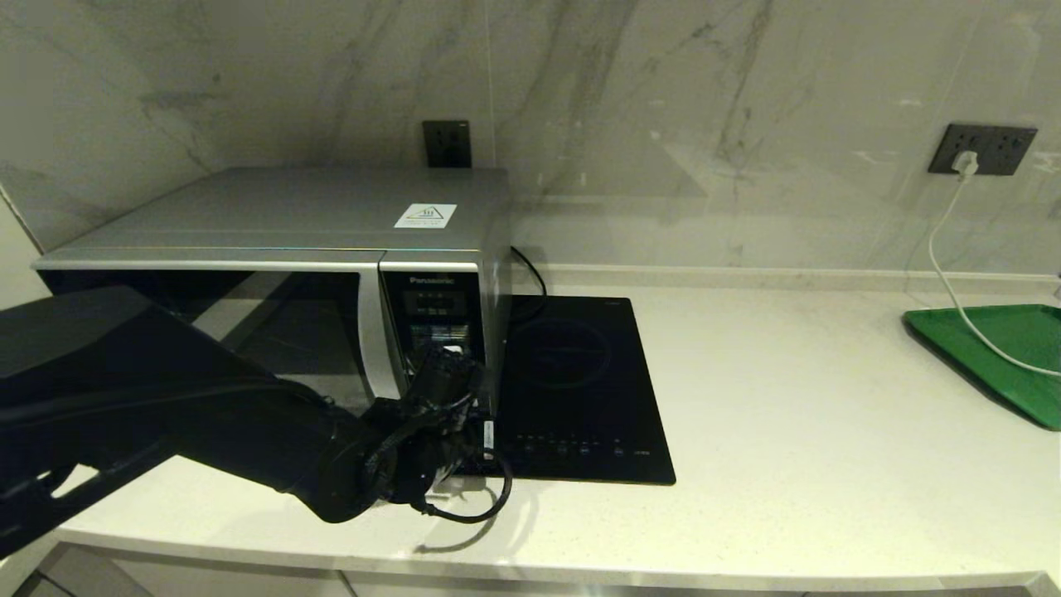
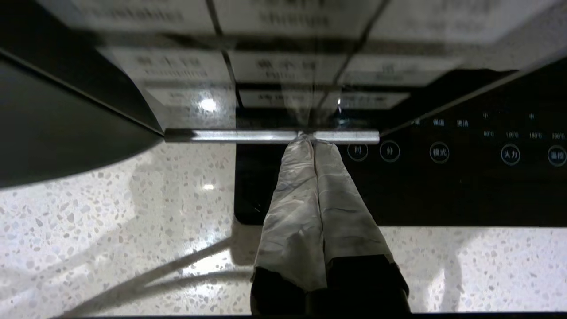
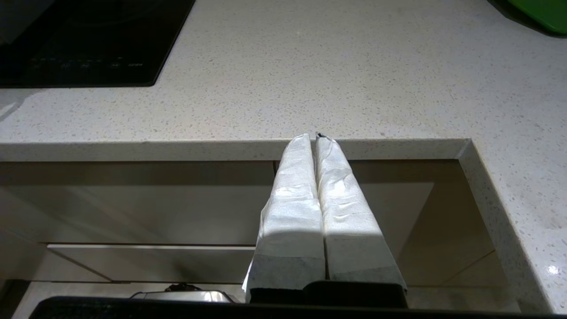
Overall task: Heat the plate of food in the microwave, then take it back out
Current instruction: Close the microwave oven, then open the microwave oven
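Note:
The silver-grey Panasonic microwave (image 1: 290,207) stands at the back left of the counter, its dark glass door (image 1: 265,323) closed. My left gripper (image 1: 450,355) is shut with nothing between its fingers. In the left wrist view, the left gripper (image 2: 308,137) has its tips pressed against the silver strip (image 2: 221,135) at the bottom of the black keypad panel (image 2: 283,66). The plate of food is out of view. My right gripper (image 3: 313,136) is shut and empty, parked below the counter's front edge (image 3: 177,149).
A flat black induction cooktop (image 1: 580,390) lies right beside the microwave. A green tray (image 1: 995,348) sits at the far right, with a white cable (image 1: 953,282) running from a wall socket across it. My left arm's black cable loops over the counter's front.

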